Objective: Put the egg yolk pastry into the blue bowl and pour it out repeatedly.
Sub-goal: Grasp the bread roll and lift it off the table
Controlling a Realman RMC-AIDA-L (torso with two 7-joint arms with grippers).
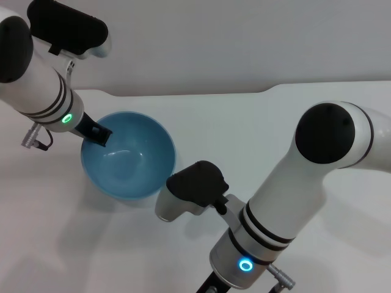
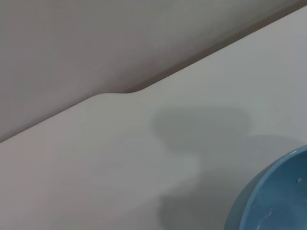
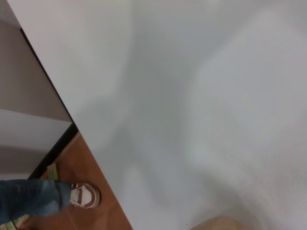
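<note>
- Pastry first: the egg yolk pastry [image 3: 221, 224] shows only as a tan sliver at the edge of the right wrist view, resting on the white table [image 1: 256, 128]. It is absent from the head view, probably hidden beneath the right arm at the near edge.
- Handling, as a judgement: a small dough-like ball should be light, soft and easily dented, so a gentle pinch across its middle suits it. Its matte skin ought not to slip much.
- Blue bowl [image 1: 131, 160]: glossy, deep and empty, sitting on the table towards the robot's left. It looks rigid and smooth-walled, so likely slippery; the rim is the natural place to hold it for tipping.
- Left gripper [image 1: 98, 134]: its dark tip sits at the bowl's left rim, seemingly pinched onto that rim with one finger inside, though the fingers are too hidden to be certain.
- Right gripper: below the frame in the head view and not shown by its own wrist camera, part open, though whether it holds anything cannot be told.
- Surface: plain white, matte and flat, with a notched far edge.
- Room: a grey wall behind; beside the table's edge a brown floor, with a person's jeans leg and sneaker [image 3: 84, 195].
</note>
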